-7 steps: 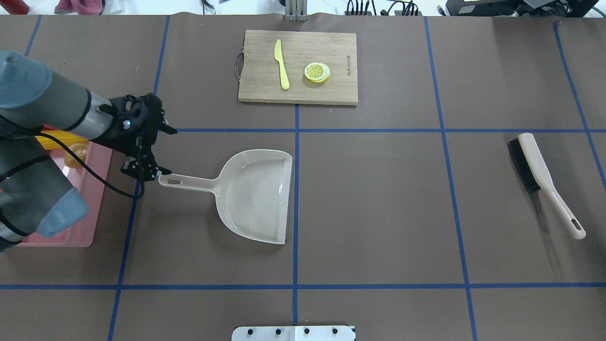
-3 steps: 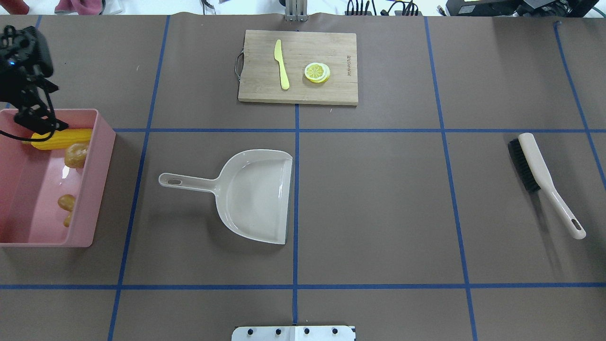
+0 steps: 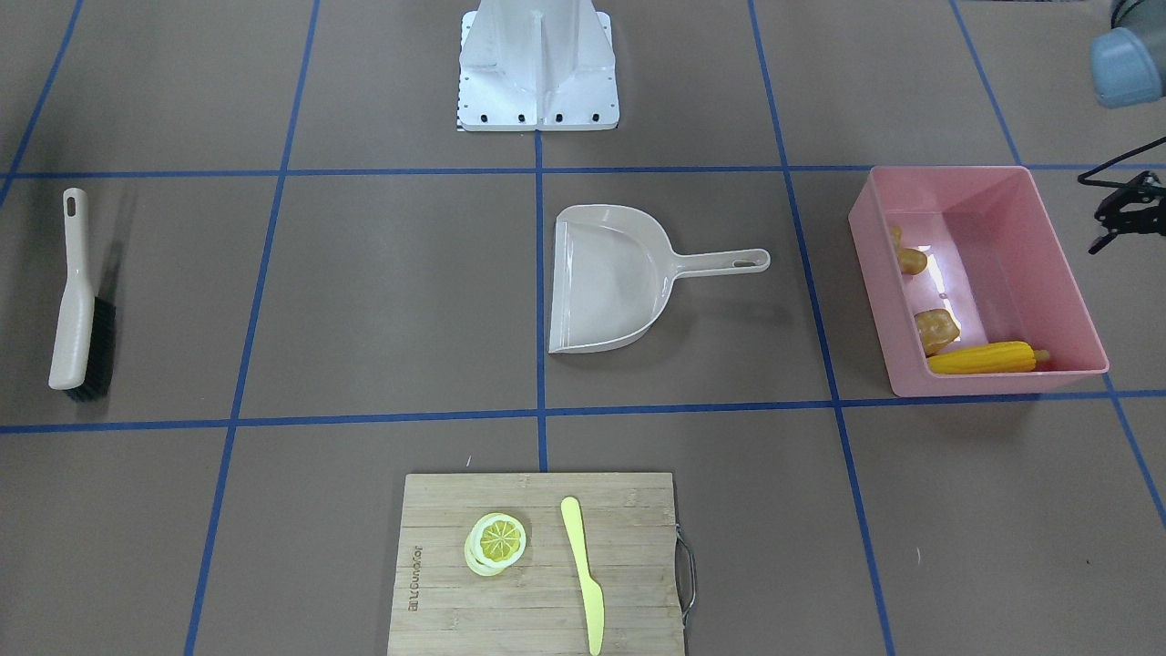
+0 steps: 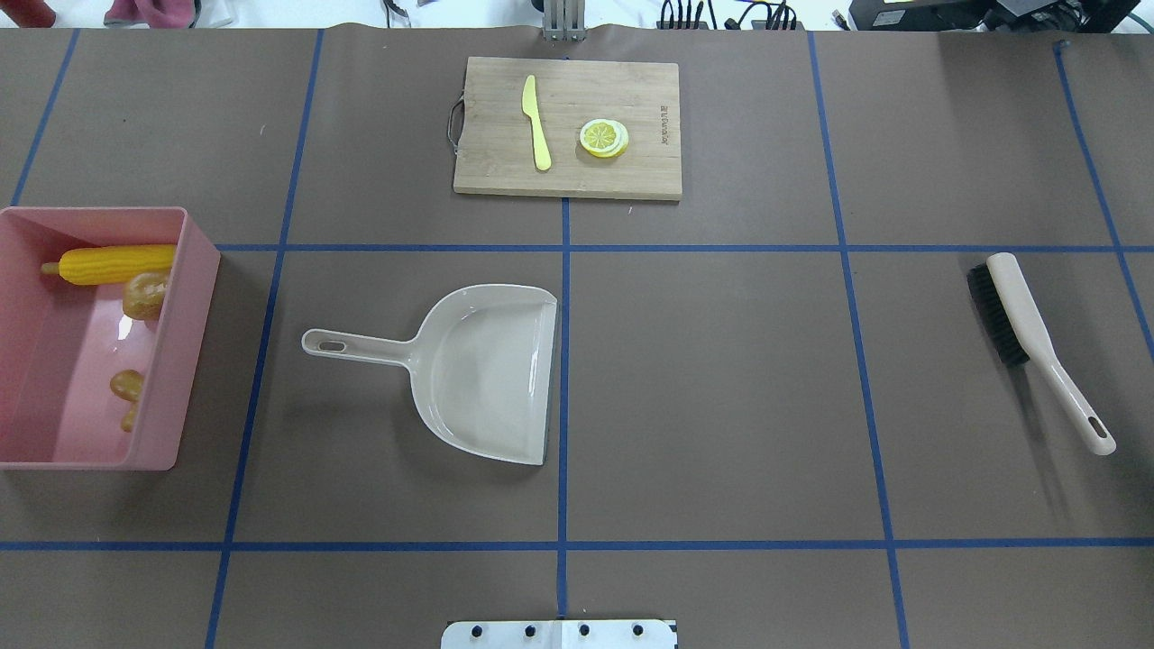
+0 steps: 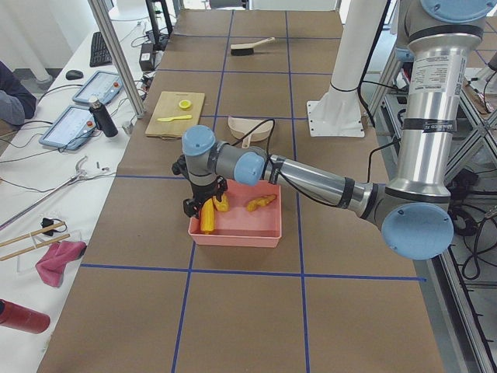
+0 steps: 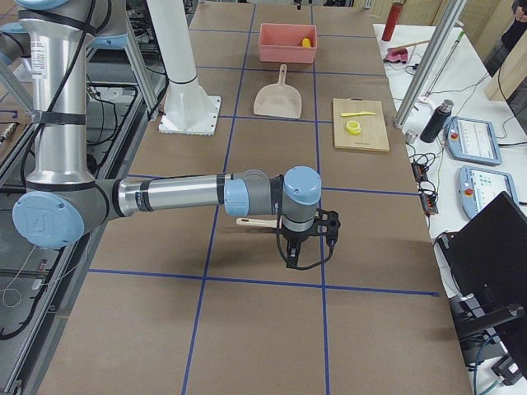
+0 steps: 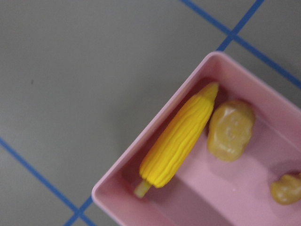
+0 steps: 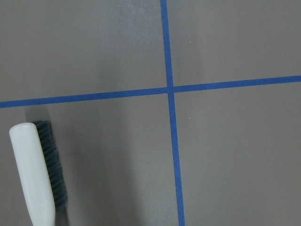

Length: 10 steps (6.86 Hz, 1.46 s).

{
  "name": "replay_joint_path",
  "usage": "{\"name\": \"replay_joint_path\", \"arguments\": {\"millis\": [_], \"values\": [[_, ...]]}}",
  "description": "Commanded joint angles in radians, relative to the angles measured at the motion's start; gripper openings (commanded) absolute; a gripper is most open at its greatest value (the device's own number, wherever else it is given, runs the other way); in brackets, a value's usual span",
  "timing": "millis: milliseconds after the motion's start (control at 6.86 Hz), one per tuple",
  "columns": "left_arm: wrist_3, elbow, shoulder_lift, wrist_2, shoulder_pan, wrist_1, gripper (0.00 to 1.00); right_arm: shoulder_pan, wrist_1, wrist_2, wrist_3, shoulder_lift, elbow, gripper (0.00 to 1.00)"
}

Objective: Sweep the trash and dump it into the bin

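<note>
Gone from the overhead view's left edge, the left gripper (image 3: 1126,215) hangs beside the bin (image 4: 194,297), which holds corn (image 4: 117,264), potato (image 4: 146,293) and ginger (image 4: 126,388). Both it and the right gripper (image 6: 306,240) are open and empty. Retreat above the rim.

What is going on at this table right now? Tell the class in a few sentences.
Nothing is being handled at this moment. The trash, a corn cob and two tan pieces, lies inside the pink bin. The dustpan sits empty in the middle of the table. The brush lies flat on the robot's right side. The left gripper hangs by the bin, and the right gripper hangs near the brush.
</note>
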Motion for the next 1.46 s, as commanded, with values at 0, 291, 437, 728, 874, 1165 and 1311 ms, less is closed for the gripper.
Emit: {"name": "replay_joint_path", "arguments": {"millis": [0, 291, 437, 728, 874, 1165, 1311], "values": [[-0.069, 0.052, 0.086, -0.066, -0.205, 0.081, 0.99, 0.001, -0.001, 0.007, 0.000, -0.001, 0.008, 1.00], [-0.079, 0.051, 0.164, -0.019, -0.298, 0.075, 0.99, 0.001, -0.001, 0.017, 0.000, -0.004, 0.023, 1.00], [-0.082, 0.064, 0.169, 0.050, -0.301, 0.073, 0.99, 0.001, -0.001, 0.017, 0.000, -0.004, 0.023, 1.00], [-0.111, 0.130, 0.154, 0.075, -0.361, 0.068, 0.99, 0.001, 0.001, 0.015, 0.000, -0.004, 0.014, 1.00], [-0.111, 0.133, 0.154, 0.075, -0.367, 0.068, 0.99, 0.001, -0.001, 0.015, 0.000, -0.004, 0.016, 1.00], [-0.105, 0.138, 0.157, 0.073, -0.424, 0.067, 0.99, 0.001, -0.001, 0.017, 0.000, -0.002, 0.019, 1.00], [-0.105, 0.136, 0.155, 0.072, -0.424, 0.065, 0.99, 0.001, -0.001, 0.015, 0.000, -0.002, 0.019, 1.00]]}}
